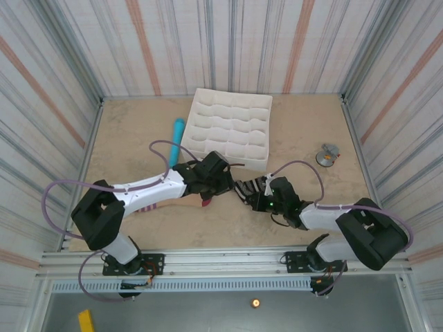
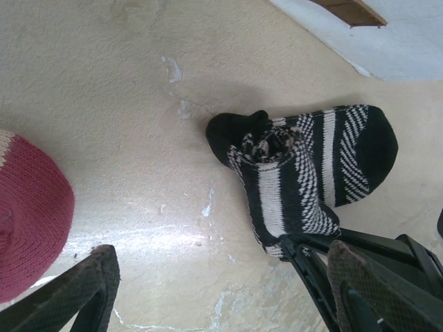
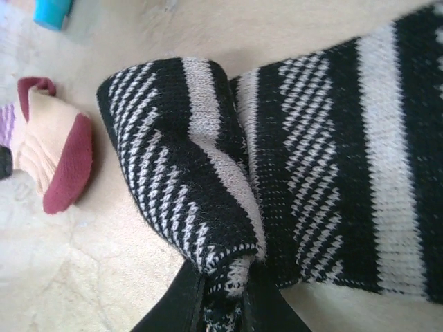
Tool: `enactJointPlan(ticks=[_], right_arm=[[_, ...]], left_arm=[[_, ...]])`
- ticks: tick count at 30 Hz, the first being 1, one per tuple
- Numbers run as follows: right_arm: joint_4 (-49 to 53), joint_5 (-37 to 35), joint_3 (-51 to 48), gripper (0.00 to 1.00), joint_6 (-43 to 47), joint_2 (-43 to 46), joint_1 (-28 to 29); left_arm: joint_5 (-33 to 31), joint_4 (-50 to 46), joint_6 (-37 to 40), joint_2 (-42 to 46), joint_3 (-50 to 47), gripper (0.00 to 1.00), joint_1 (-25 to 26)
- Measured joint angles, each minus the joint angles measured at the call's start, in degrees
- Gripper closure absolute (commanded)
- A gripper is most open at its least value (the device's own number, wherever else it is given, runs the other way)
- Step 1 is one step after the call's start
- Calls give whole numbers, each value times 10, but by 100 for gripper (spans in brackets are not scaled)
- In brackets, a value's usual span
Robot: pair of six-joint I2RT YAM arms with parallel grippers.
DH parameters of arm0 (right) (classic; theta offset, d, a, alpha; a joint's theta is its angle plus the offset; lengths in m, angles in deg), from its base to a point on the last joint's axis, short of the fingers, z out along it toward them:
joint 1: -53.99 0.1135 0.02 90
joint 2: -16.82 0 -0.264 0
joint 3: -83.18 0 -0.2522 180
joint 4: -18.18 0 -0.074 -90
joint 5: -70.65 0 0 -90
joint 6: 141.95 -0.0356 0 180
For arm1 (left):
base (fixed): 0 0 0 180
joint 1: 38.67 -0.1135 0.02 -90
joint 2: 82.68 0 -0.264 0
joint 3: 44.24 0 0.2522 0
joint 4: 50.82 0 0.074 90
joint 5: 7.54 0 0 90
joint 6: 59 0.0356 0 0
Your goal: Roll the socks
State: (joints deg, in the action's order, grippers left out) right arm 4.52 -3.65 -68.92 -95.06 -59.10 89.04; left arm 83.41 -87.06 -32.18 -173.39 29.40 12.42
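The black sock (image 1: 246,187) with white stripes lies folded over itself at the table's middle; it also shows as the black sock (image 2: 311,176) and the black sock (image 3: 277,173). My right gripper (image 1: 250,195) is shut on its edge, the fabric pinched between the tips of the right gripper (image 3: 225,297). My left gripper (image 1: 213,181) hovers just left of it. The left gripper (image 2: 228,297) is open over bare table, nothing between its pads. The beige sock (image 1: 163,205) lies partly under the left arm, its maroon toe (image 2: 28,214) near the left finger. The beige sock (image 3: 52,149) lies stretched out.
A white divided organizer tray (image 1: 208,104) stands at the back centre. A light-blue cylinder (image 1: 178,135) lies left of it, its end showing as the cylinder (image 3: 52,11). A small grey object (image 1: 327,155) sits at the right. Striped walls enclose the table.
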Motion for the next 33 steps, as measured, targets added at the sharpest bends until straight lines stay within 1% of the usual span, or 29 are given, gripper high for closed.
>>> enactJointPlan(ticks=[6, 13, 17, 22, 25, 33], right_arm=[[-12, 83, 10, 100, -48, -36, -51], [-29, 146, 29, 100, -107, -82, -86], [-32, 158, 30, 100, -135, -88, -94], [-28, 165, 30, 100, -165, -88, -102], [-23, 170, 30, 100, -176, -86, -108], [-19, 176, 30, 100, -182, -85, -116]], left_arm=[[4, 7, 16, -28, 3, 35, 4], [22, 44, 50, -54, 14, 36, 4], [25, 65, 66, -67, 23, 38, 4], [40, 87, 81, -114, 39, 43, 2], [50, 89, 86, -140, 55, 44, 2], [55, 87, 90, -168, 85, 46, 0]])
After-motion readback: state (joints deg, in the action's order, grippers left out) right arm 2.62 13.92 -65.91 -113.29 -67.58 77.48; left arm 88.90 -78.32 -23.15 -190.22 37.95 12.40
